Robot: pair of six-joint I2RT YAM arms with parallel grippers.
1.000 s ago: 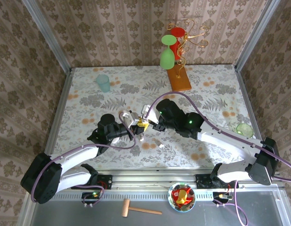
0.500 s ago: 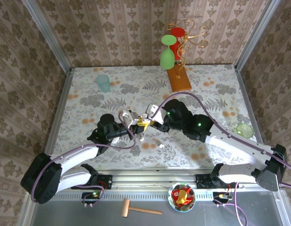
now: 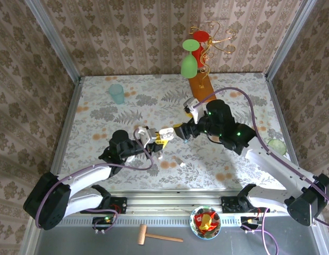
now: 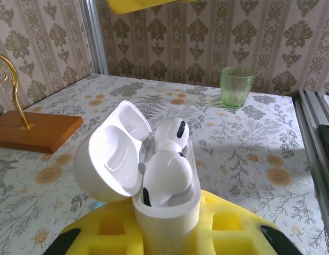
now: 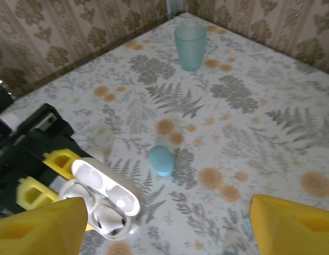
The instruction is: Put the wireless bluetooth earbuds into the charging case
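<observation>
Buds in the sockets: two glossy white plastic earbuds (image 4: 167, 178) sit side by side in the rounded white plastic charging case (image 4: 169, 215), one nearer the lens and one behind it, dark tips showing. The case's lid (image 4: 108, 159) stands flipped open, leaning to the left in the left wrist view. The left gripper (image 4: 167, 231) is clenched on the case body, yellow foam pads pressed to either side of it, and from above the left gripper (image 3: 153, 141) has it at mid-table, a little left of centre.

Over to the right gripper (image 5: 164, 231): released, its two yellow fingertips spread wide with nothing between them. It hangs just right of the case and apart from it; the open case (image 5: 108, 199) lies low and left in its own camera, both buds (image 5: 108, 223) visible inside. From above, the right gripper (image 3: 174, 133) faces the case from the right.

On the fern-print tablecloth (image 3: 100, 117) a pale blue pebble-shaped case (image 5: 161, 160) lies shut, just beside the white one. A translucent teal plastic cup (image 3: 117, 93) stands far left, a clear green drinking glass (image 4: 237, 86) at the right edge, and a wooden base with a gold wire stand (image 3: 201, 87) at the far side.
</observation>
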